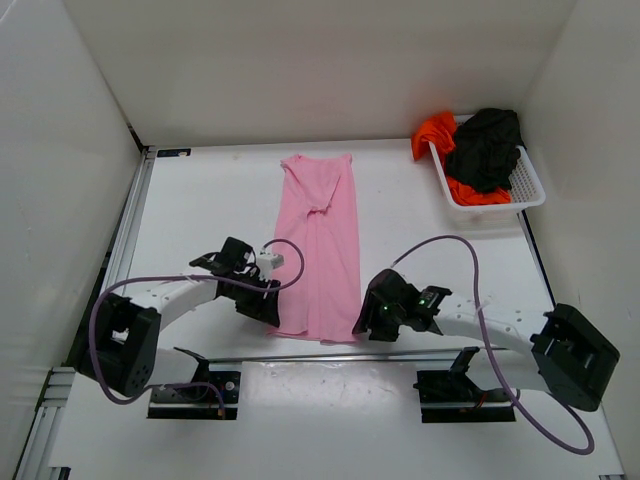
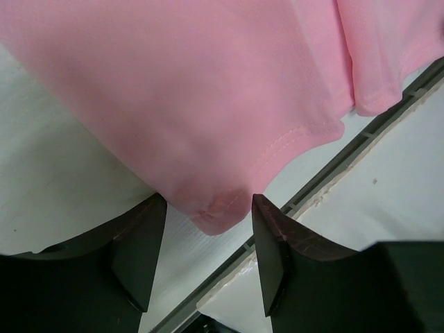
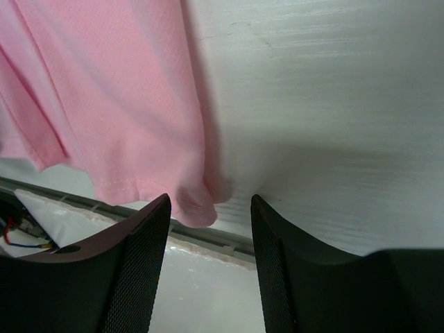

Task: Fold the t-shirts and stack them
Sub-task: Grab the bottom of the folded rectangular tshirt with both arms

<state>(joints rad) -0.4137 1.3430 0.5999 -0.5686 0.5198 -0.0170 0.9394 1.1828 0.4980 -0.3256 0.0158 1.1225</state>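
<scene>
The light pink t-shirt (image 1: 322,245) lies folded into a long narrow strip down the middle of the table, hem toward me. My left gripper (image 1: 268,310) is open at its near left hem corner; that corner (image 2: 218,211) sits between the jaws, untouched. My right gripper (image 1: 368,322) is open at the near right hem corner (image 3: 198,205), which lies between its jaws. The black t-shirt (image 1: 487,148) and the orange-red t-shirt (image 1: 436,133) are bunched in the basket at the back right.
The white mesh basket (image 1: 530,190) stands at the far right by the wall. A metal rail (image 1: 330,355) runs along the table's near edge just below the hem. White walls enclose the table on three sides.
</scene>
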